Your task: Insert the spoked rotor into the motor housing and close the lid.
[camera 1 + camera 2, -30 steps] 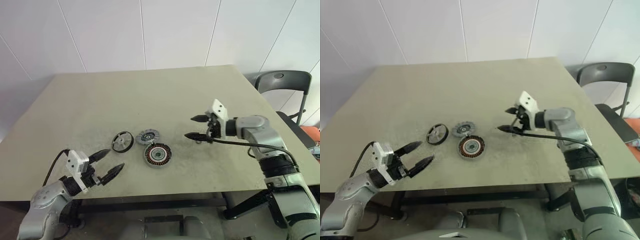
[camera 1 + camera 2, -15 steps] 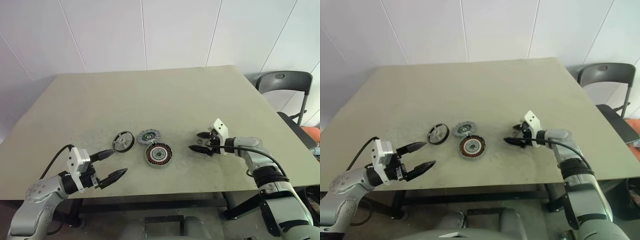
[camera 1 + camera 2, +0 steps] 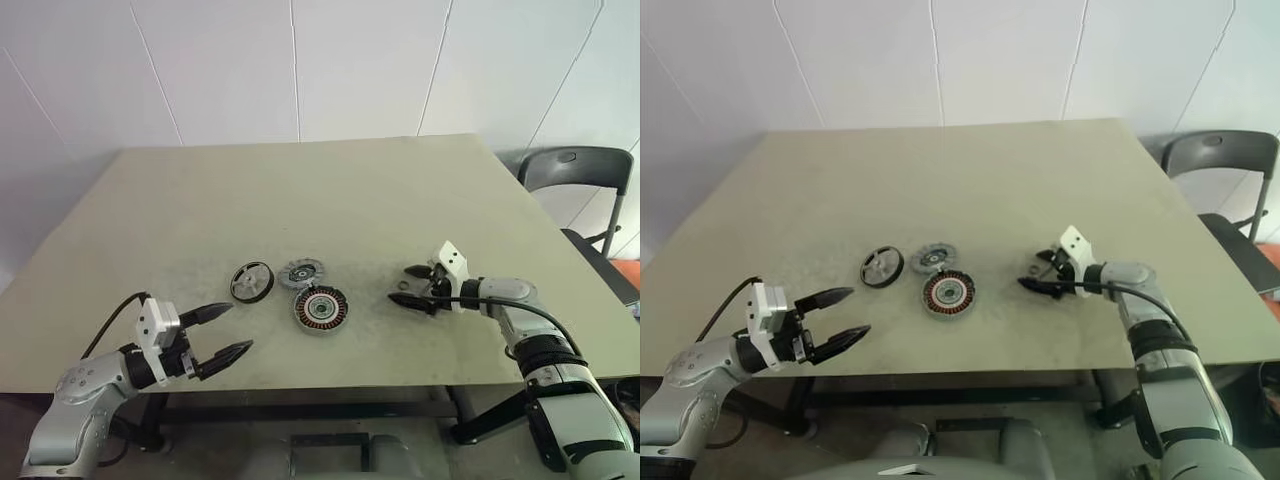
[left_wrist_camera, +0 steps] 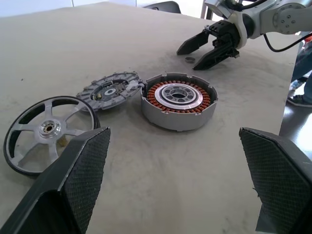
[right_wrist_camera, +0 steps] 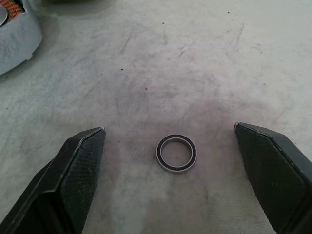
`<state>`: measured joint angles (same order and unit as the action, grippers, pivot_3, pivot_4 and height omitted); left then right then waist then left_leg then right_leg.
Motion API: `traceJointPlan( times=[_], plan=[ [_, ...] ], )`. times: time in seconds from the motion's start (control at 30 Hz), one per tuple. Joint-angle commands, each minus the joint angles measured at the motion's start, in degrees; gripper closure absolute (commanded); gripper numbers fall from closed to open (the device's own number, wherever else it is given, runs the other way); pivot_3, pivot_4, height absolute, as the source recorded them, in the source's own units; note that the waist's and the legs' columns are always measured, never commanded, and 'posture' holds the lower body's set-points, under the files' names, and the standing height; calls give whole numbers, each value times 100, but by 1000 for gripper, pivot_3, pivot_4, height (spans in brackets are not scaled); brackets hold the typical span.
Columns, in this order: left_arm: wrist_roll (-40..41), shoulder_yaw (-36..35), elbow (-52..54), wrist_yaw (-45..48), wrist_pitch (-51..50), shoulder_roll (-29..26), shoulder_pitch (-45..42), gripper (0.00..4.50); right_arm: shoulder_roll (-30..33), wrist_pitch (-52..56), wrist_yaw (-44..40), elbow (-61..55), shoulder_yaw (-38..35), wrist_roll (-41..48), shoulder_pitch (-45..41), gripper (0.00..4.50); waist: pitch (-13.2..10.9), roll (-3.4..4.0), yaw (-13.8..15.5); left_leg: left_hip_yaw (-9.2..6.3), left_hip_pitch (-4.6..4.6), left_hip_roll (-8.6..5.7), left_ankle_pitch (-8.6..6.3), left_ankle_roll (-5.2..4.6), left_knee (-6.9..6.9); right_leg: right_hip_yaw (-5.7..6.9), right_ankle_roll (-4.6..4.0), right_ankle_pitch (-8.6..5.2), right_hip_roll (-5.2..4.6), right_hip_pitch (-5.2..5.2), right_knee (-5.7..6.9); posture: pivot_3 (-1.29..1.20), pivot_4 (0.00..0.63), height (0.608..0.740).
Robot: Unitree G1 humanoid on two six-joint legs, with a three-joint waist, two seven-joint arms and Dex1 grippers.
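Tabletop (image 3: pixel 300 190): spoked rotor (image 3: pixel 250 282) lying flat

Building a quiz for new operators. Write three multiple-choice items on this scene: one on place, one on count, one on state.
1. Where does the small ring lie?
A. On the table, between the right gripper's jaws
B. Inside the motor housing
C. On the lid

2. How many spokes has the spoked rotor?
A. Three
B. Six
C. Eight

3. How does the left gripper stand?
A. Shut on the rotor
B. Shut, empty
C. Open, empty

Answers:
1. A: the right wrist view shows the ring on the bare tabletop, with one finger at each side.
2. B: six silvery spokes run from the hub to the dark rim.
3. C: its jaws are spread, with nothing between them.
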<state>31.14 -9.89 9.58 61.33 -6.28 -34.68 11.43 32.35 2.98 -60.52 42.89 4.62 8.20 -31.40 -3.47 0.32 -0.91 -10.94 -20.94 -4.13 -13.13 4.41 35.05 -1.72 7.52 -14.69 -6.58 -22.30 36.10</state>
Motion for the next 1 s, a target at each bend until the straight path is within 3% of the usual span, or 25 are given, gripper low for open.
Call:
traceJointPlan(
  times=[0.03,0.37,0.63,0.8,1.0],
  plan=[
    [-45,-47,-36,111,207,-6,-49,0,114,47,22,-114,-113,-45,75,579,0,0,25,0,0,0,0,0,0,0,0,0,0,0,0,0,0,740],
    [-76,-47,-59,120,273,-2,-73,0,229,63,-33,-361,-49,-221,207,3811,0,0,23,3,-1,0,-1,1,8,0,0,-1,-2,3,-1,0,0,740],
    [-69,-36,-38,127,253,-17,-103,0,333,542,-538,-1090,-36,20,100,3839,0,0,25,12,-28,0,0,0,5,0,0,-1,-9,-20,-5,0,0,740],
    [-71,-18,-59,156,234,-34,-149,0,286,1810,-1233,-2522,201,532,-46,3839,-2,3,-10,12,-38,7,0,-1,-7,0,1,1,-4,-42,0,0,0,740],
    [-32,39,68,236,148,-83,-177,0,-31,2948,-1374,-3477,729,748,-471,3839,-2,3,16,13,-41,7,-1,1,-1,0,2,-1,-4,-41,-2,0,0,740]
  ],
)
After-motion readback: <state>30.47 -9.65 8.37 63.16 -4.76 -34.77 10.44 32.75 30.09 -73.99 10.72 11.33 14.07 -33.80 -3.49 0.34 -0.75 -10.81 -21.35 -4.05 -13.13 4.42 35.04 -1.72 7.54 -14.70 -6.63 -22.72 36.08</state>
